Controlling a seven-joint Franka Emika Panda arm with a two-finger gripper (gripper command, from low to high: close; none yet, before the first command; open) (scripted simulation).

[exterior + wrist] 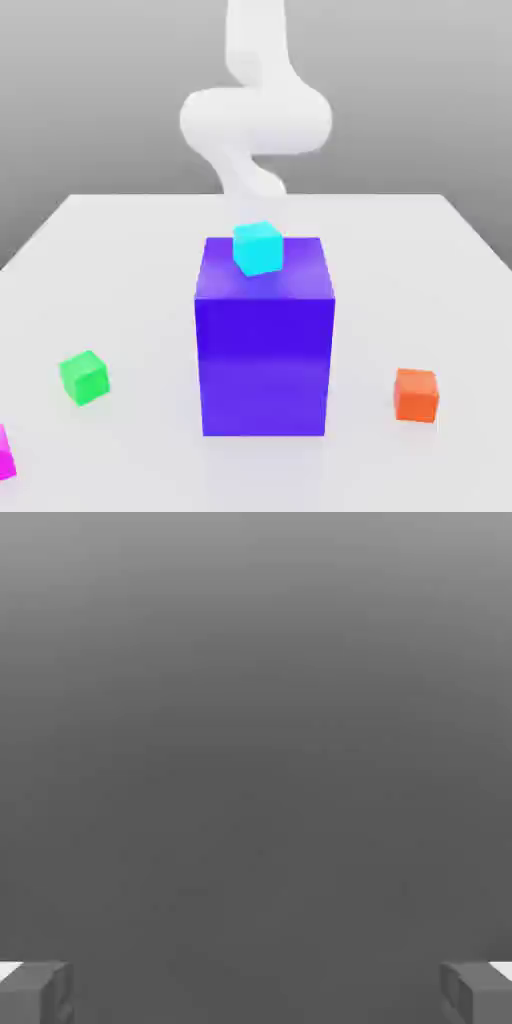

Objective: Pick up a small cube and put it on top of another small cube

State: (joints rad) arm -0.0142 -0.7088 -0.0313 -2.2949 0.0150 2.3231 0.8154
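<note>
The small magenta cube (pixel 5 452) lies on the white table at the exterior view's near left, cut off by the picture's edge. A green cube (pixel 84 377) sits a little further back on the left and an orange cube (pixel 416 394) on the right. A cyan cube (pixel 258 247) rests on top of the tall blue block (pixel 264 350) in the middle. The white arm (pixel 255 120) rises behind the block. In the hand view my gripper (pixel 256 992) is open, its grey fingertips (pixel 35 992) far apart with nothing between them, facing plain grey background.
The blue block stands mid-table between the arm and the near cubes. The white table (pixel 130 250) stretches wide around it, its far edge just behind the arm's base.
</note>
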